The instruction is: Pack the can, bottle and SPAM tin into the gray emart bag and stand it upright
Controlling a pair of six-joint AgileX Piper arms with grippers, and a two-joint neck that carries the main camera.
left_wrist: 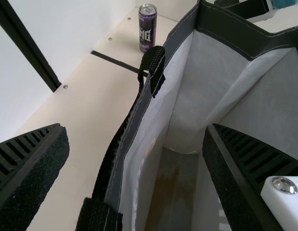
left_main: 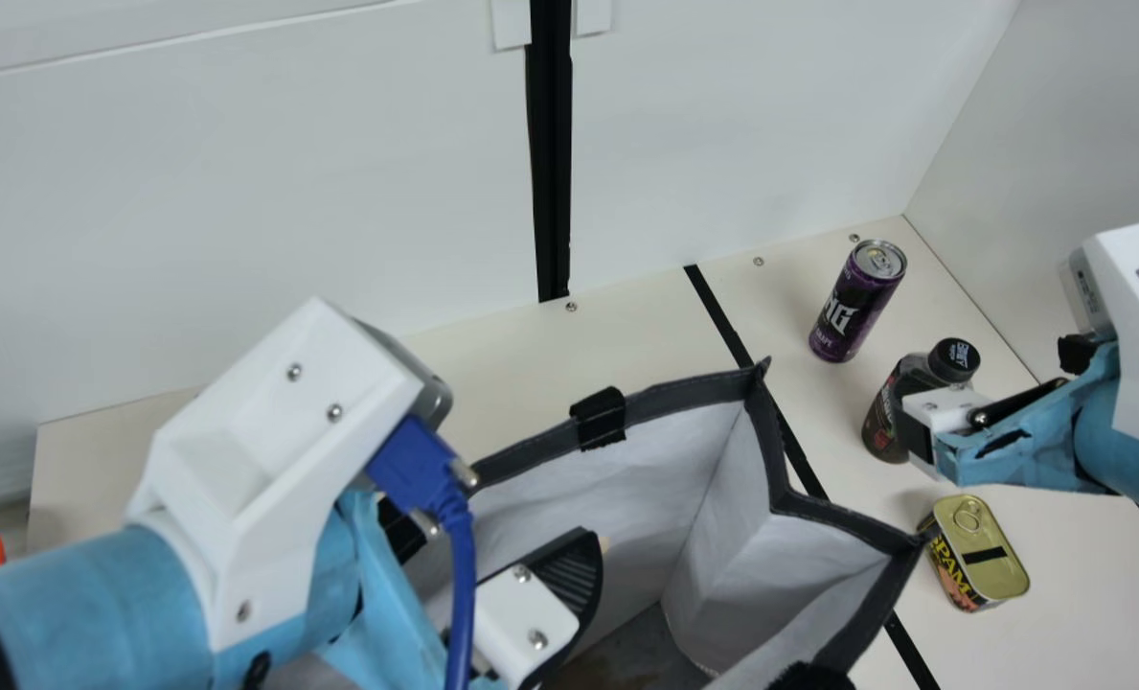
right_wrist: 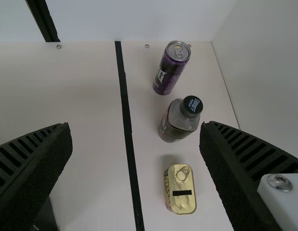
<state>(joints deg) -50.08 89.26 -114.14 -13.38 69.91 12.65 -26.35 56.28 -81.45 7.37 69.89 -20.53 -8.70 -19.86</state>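
Closest to you, it's the gray emart bag (left_main: 684, 385), mouth wide open and upright toward the near side of the table (left_main: 1096, 546). Your left gripper (left_main: 492, 539) is right at its rim, spread wide, one finger inside the mouth and one outside, that rim running between them and nothing clamped. Off the bag's right rim corner, there's the SPAM tin (left_main: 986, 556), sitting on the table with its pull-ring lid up. A little farther out, in toward the table's right edge, you've got your right gripper (left_main: 917, 436), fingers wide apart and empty, and in the main view it overlaps the bottle (left_main: 883, 410), which stands upright with its black cap on. And farthest of your three, the purple can (left_main: 854, 305), upright too, up by the table's far right corner, just beyond the bottle but apart from it.
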